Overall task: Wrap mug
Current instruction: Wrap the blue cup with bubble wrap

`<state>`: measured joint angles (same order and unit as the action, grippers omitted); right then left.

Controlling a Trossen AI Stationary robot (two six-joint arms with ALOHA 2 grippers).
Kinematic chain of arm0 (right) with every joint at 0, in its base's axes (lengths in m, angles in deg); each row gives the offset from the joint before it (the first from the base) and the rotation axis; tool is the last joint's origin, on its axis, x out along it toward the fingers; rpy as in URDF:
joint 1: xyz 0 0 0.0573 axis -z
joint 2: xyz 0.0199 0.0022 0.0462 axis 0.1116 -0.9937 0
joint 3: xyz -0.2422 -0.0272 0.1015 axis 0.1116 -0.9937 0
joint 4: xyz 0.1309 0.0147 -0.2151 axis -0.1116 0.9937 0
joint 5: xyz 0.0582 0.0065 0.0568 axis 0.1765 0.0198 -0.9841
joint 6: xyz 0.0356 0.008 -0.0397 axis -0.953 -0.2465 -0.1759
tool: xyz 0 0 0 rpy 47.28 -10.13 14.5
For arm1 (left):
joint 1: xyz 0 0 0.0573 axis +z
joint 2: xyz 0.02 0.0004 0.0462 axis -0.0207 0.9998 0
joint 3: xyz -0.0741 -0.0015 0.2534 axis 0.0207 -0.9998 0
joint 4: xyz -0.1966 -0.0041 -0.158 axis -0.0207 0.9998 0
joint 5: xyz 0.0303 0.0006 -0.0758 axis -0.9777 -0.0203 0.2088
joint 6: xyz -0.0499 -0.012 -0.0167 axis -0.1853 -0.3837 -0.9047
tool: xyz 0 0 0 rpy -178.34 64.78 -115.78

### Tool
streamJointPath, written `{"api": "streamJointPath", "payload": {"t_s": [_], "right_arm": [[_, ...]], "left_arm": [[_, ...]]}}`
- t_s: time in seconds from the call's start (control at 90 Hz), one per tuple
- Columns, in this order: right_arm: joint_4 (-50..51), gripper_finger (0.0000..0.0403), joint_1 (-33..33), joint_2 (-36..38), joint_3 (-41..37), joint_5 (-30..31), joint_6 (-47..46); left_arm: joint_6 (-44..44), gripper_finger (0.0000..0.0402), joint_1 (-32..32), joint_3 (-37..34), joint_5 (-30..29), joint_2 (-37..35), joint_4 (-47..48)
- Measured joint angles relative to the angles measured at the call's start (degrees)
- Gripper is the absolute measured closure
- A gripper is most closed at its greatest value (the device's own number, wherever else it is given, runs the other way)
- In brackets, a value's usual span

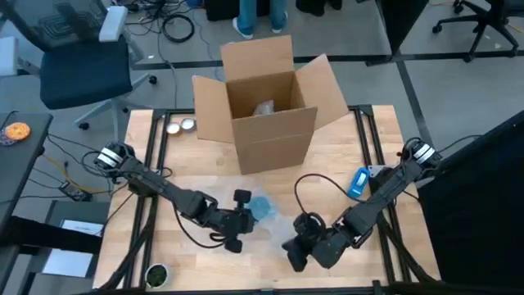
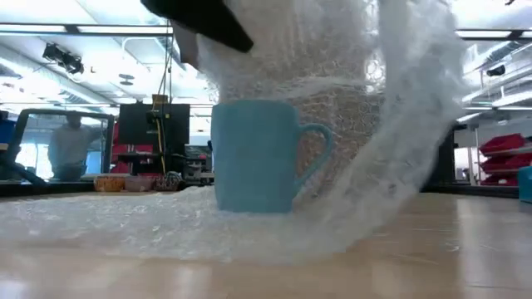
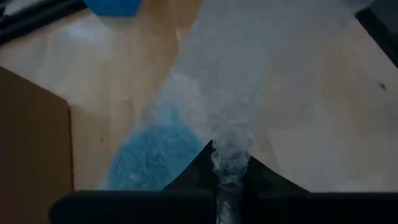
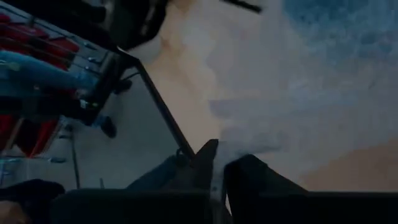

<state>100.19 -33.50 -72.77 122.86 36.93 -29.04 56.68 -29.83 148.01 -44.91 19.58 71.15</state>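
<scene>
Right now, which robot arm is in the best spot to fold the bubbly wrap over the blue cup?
Probably the left. The left gripper is right beside the mug and pinches the bubble wrap lifted over it. The right gripper holds an edge farther away.

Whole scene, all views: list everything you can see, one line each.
mug: 1, light blue, upright on the wrap
bubble wrap: 1 sheet, clear, under and lifted behind the mug
cardboard box: 1, brown, open, table's far middle
round tins: 2, silver, left of box
blue object: 1, right side of table
person: 1, background
left gripper: jaws shut on bubble wrap
right gripper: jaws shut on bubble wrap edge
</scene>
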Motion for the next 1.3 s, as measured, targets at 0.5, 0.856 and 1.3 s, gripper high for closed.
{"api": "streamJointPath", "payload": {"t_s": [0.5,0.856,1.3], "right_arm": [[-4.98,0.0403,5.09,0.0,0.0,1.69,5.9],[-5.7,0.0403,8.59,0.0,0.0,1.35,11.23],[-8.01,0.0403,16.5,-0.07,0.0,-2.44,24.68]], "left_arm": [[-2.55,0.0401,-1.92,0.0,0.56,0.0,0.14],[-5.71,0.035,-2.77,0.0,6.28,0.04,1.02],[-7.18,0.0274,-3.61,0.0,6.44,0.09,0.46]]}}
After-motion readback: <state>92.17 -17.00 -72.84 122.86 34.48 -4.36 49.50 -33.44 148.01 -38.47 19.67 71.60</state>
